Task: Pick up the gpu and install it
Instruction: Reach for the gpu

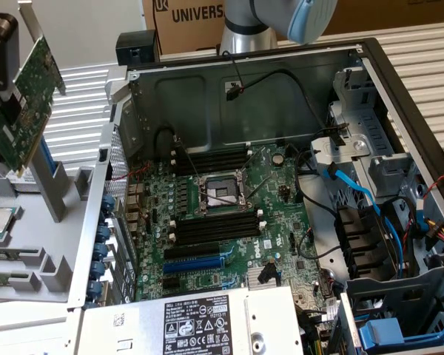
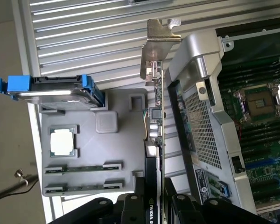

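Gripper point(image 2: 154, 205): jaws drawn in narrow and clamped on the gpu point(image 1: 26, 100), one black finger on each face of the card near its black shroud end. The wrist view shows the card edge-on between them. The card is held tilted above the grey fixture tray point(image 1: 59, 244), outside the open computer case point(image 1: 207, 89) on the exterior view's left. Whether its lower corner is clear of the tray's upright cannot be told. The silver end bracket point(image 2: 157, 44) points away from the fingers. Handling, as a judgement: the card looks light and stiff but fragile. Its bare circuit face and edge contacts would not tolerate pinching or scraping, so the shroud and the board's plain margins are the sound places to hold it, and the present grip appears to respect that. The thin bracket could bend if knocked against the case wall. On the tray lie a processor chip point(image 2: 63, 141), two memory sticks point(image 2: 84, 168) and a drive with blue rails point(image 2: 51, 91). Inside the case, the green motherboard point(image 1: 229, 200) carries a blue slot point(image 1: 207, 260), unoccupied and well apart from the card.
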`<action>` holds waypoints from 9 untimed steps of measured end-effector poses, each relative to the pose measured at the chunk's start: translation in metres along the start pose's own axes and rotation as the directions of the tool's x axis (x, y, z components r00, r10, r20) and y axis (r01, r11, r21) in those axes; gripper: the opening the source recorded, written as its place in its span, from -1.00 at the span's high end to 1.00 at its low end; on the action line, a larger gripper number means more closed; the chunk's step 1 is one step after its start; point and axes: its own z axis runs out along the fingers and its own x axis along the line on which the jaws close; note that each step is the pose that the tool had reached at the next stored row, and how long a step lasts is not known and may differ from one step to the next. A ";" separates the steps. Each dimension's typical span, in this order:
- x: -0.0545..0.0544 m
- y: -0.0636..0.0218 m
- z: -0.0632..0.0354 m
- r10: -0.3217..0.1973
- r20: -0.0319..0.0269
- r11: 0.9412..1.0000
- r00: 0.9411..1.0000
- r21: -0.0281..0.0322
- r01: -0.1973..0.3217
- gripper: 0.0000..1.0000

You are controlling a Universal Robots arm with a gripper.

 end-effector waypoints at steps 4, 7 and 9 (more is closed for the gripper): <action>-0.006 0.0017 -0.0064 0.000 -0.018 1.000 1.000 0.004 0.000 0.47; -0.006 0.0017 -0.0063 0.001 -0.020 1.000 1.000 0.004 -0.001 0.47; -0.006 0.0017 -0.0064 0.000 -0.021 1.000 1.000 0.005 0.000 0.47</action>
